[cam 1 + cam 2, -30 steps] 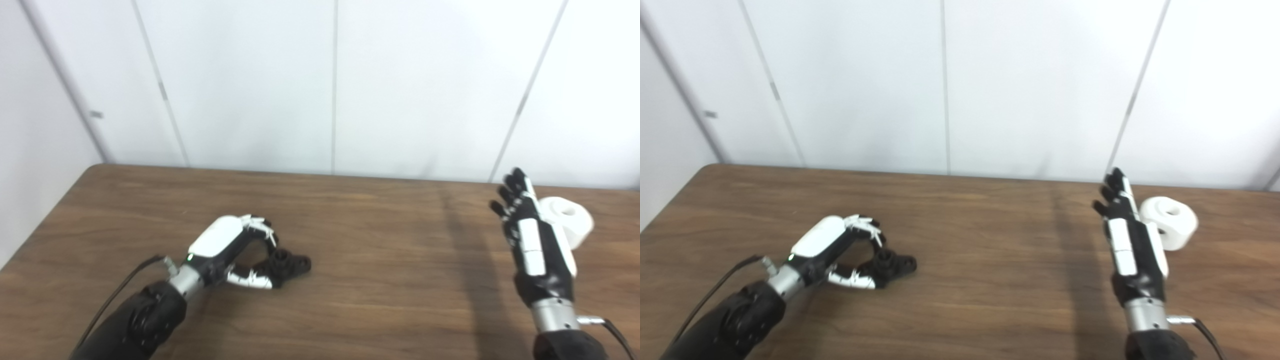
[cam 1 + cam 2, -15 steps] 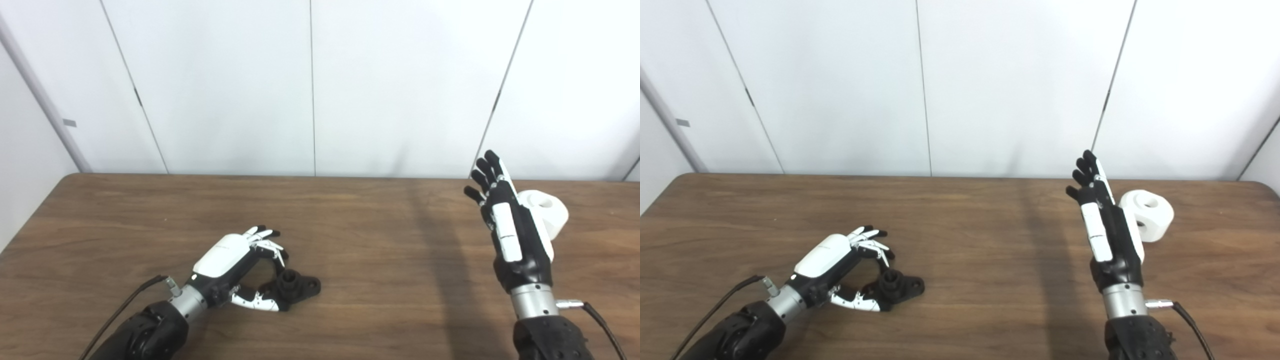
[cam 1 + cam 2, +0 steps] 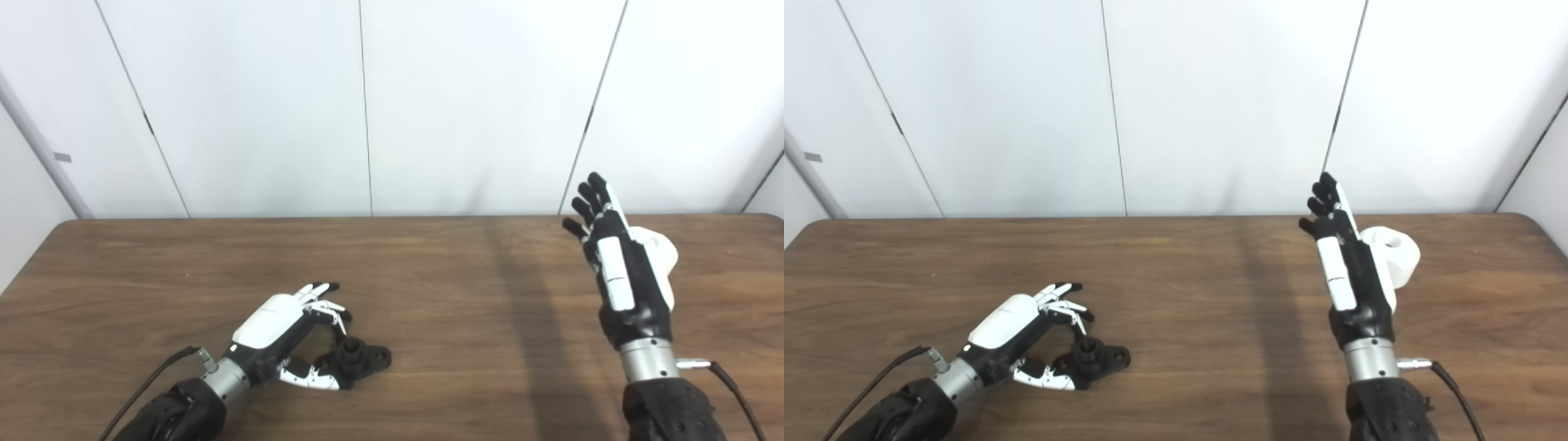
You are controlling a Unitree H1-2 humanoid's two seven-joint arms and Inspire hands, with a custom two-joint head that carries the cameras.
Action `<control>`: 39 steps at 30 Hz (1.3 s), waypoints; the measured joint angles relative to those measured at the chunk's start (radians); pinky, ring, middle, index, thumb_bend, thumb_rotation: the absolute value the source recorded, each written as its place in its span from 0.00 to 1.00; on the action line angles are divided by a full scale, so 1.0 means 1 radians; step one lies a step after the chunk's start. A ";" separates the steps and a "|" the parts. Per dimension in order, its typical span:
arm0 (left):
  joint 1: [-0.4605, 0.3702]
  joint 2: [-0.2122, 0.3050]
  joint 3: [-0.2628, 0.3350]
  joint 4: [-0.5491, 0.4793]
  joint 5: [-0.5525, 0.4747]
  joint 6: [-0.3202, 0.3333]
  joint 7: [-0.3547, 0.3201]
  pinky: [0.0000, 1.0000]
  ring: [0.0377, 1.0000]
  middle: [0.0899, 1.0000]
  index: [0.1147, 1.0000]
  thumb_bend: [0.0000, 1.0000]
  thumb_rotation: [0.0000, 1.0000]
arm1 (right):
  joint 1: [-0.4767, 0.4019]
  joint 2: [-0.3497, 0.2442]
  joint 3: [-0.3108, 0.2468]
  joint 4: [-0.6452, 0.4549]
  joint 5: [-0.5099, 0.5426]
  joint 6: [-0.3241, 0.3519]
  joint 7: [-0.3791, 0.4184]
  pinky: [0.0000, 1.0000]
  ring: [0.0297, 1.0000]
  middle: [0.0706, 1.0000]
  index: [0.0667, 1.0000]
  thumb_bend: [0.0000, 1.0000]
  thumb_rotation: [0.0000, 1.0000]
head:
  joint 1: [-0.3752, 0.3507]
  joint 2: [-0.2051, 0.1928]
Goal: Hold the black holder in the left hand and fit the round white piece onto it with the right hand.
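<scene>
The black holder [image 3: 362,358] lies flat on the brown table [image 3: 429,275], front left of centre. My left hand [image 3: 278,321] rests on the table just left of it, holding it. Its fingers arch apart above the holder's near end and its thumb lies against the holder's near side, gripping it with the forefinger. The round white piece [image 3: 1398,254], with a hole in its top, sits on the table at the back right. My right hand [image 3: 1344,269] stands upright directly left of it, open with fingers straight. It hides the piece's left part. I cannot tell whether they touch.
A white panelled wall [image 3: 367,104] stands right behind the table's far edge. The table's rounded right corner [image 3: 1540,223] lies close to the white piece. Cables trail from both wrists towards the front edge.
The camera has shifted, so the whole scene sits differently in the picture. My left hand's fingers have spread a little wider over the holder. My right hand stays open beside the white piece.
</scene>
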State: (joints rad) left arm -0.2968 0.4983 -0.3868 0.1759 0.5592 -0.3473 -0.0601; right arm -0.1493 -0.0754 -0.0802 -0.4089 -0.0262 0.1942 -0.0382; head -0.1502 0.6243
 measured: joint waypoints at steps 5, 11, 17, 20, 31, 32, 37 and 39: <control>0.000 0.000 0.005 0.002 -0.002 -0.012 -0.003 1.00 0.96 0.72 0.42 0.52 0.05 | -0.017 -0.035 -0.046 -0.056 0.018 0.062 0.002 0.91 0.96 0.96 0.97 0.52 0.90 | -0.067 -0.002; 0.003 0.000 0.013 0.003 -0.006 -0.026 -0.006 1.00 0.93 0.71 0.42 0.52 0.05 | -0.030 -0.160 -0.110 -0.088 -0.035 0.096 0.003 0.86 0.94 0.93 0.89 0.59 0.61 | -0.118 -0.003; 0.006 -0.001 0.020 0.003 -0.006 -0.030 -0.009 1.00 0.93 0.70 0.42 0.52 0.04 | -0.010 -0.292 -0.181 -0.087 -0.117 0.110 0.006 0.79 0.89 0.89 0.83 0.62 0.39 | -0.149 -0.008; 0.011 -0.005 0.027 0.002 -0.008 -0.030 -0.009 1.00 0.93 0.70 0.42 0.52 0.04 | 0.006 -0.329 -0.197 -0.085 -0.135 0.116 0.011 0.75 0.86 0.88 0.82 0.68 0.32 | -0.164 -0.017; 0.018 -0.015 0.046 0.002 -0.017 -0.036 -0.024 1.00 0.92 0.69 0.42 0.52 0.04 | 0.033 -0.521 -0.184 -0.012 -0.266 0.182 0.115 0.86 0.90 0.87 0.79 0.80 0.37 | -0.244 -0.009; 0.018 -0.015 0.047 0.002 -0.017 -0.039 -0.026 1.00 0.92 0.69 0.42 0.52 0.04 | 0.035 -0.548 -0.175 0.006 -0.274 0.188 0.131 0.86 0.90 0.88 0.79 0.82 0.38 | -0.256 -0.008; 0.024 -0.015 0.059 0.002 -0.023 -0.050 -0.036 1.00 0.92 0.69 0.42 0.52 0.04 | 0.024 -0.623 -0.132 0.062 -0.318 0.214 0.197 0.88 0.94 0.91 0.78 0.87 0.42 | -0.287 -0.015; 0.025 -0.015 0.062 0.002 -0.024 -0.051 -0.039 1.00 0.92 0.69 0.42 0.52 0.04 | 0.012 -0.647 -0.106 0.086 -0.334 0.225 0.221 0.87 0.95 0.92 0.78 0.88 0.41 | -0.302 -0.020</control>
State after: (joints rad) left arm -0.2723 0.4830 -0.3253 0.1775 0.5355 -0.3987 -0.0995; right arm -0.1376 -0.7225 -0.1858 -0.3232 -0.3601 0.4188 0.1827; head -0.4524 0.6044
